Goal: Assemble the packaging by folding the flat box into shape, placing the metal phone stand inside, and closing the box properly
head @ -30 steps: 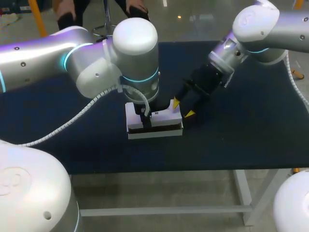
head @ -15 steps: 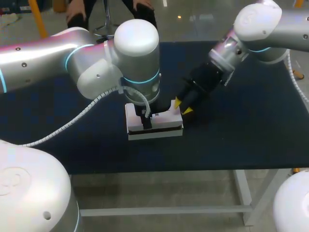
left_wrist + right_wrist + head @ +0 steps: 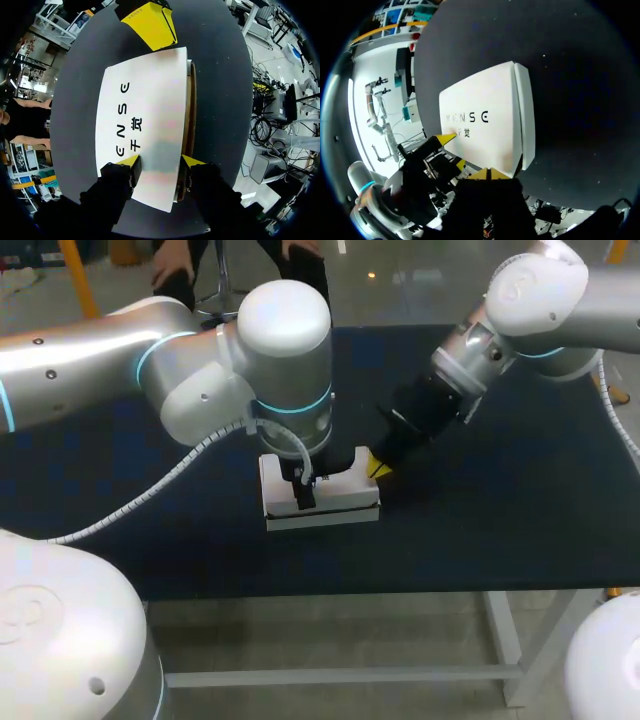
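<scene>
Nearly closed white box [image 3: 335, 502] at mid-bench [image 3: 480, 530], an arm at each side.
The left fingers [image 3: 131, 161] stand apart, resting on the box's top. The right fingers [image 3: 487, 174], tips together, touch its right end.

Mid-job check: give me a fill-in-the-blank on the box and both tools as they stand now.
1. The box on the table is ____ in colour.
2. The left tool, over the box's top, is ____ (open or shut).
3. The right tool, at the box's end, is ____ (open or shut).

Missing words: white; open; shut.
</scene>
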{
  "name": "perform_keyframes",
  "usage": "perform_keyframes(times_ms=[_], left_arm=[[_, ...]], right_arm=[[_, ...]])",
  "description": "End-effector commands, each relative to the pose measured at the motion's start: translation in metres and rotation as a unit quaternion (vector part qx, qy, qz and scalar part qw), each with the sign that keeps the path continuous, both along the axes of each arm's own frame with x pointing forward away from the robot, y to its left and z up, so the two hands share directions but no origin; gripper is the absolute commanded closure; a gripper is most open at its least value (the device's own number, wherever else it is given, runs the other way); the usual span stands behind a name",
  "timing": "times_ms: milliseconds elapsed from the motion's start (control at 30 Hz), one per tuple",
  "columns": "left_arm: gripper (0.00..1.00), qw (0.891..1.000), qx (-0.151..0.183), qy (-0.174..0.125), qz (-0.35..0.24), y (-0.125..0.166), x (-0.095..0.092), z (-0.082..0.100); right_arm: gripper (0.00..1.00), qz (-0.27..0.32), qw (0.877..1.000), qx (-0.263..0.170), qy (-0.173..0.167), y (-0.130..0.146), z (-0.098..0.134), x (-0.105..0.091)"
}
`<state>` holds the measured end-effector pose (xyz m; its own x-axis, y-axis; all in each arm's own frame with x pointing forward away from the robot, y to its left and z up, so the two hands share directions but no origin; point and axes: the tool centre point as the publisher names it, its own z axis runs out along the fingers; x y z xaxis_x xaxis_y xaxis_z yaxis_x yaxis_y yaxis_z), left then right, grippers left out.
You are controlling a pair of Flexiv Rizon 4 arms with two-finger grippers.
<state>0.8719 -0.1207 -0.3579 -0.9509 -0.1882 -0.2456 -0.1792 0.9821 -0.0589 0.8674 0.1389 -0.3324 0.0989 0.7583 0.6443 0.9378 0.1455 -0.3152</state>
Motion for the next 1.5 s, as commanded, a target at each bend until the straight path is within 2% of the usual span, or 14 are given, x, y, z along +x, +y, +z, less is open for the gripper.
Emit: perform_keyframes(times_ms=[33, 367, 833, 1500], left_arm=[[0.44, 1.000, 0.005, -0.002, 0.002, -0.003, -0.002, 0.000], [0.42, 1.000, 0.007, -0.001, 0.003, -0.004, -0.003, 0.000], [0.48, 1.000, 0.004, 0.003, 0.007, -0.004, -0.001, -0.003], [0.48, 1.000, 0.002, 0.004, 0.005, -0.002, -0.003, -0.005]], right_arm=[[1.00, 0.000, 1.000, 0.002, -0.005, -0.001, -0.002, -0.004], [1.00, 0.006, 1.000, 0.005, 0.000, -0.002, -0.013, -0.007], [1.00, 0.009, 1.000, 0.004, 0.005, 0.000, -0.016, -0.009], [1.00, 0.007, 1.000, 0.001, 0.016, -0.001, -0.025, -0.009]])
